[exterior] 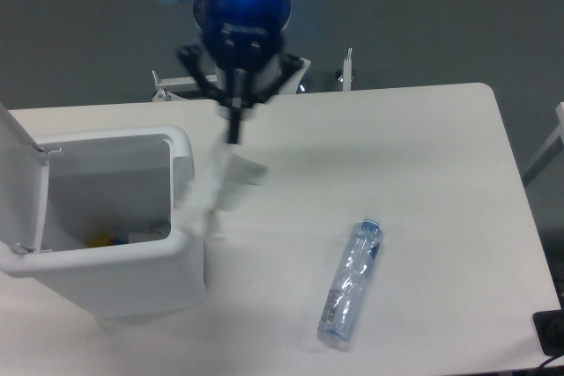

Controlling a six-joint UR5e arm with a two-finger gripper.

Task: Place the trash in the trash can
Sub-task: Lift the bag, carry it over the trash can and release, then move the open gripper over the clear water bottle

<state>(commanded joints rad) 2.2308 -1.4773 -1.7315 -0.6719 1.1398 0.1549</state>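
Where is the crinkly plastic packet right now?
The packet hangs in the air from the gripper, left of the middle of the picture, just by the right rim of the open trash can. The bottle lies on the table further right.

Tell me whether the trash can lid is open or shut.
Open. The big white plastic trash can has its hinged white lid swung up at the left, and its inside is exposed.

one bottle, one packet, one trash can, one table, one gripper

Packet hanging beside trash can, bottle right
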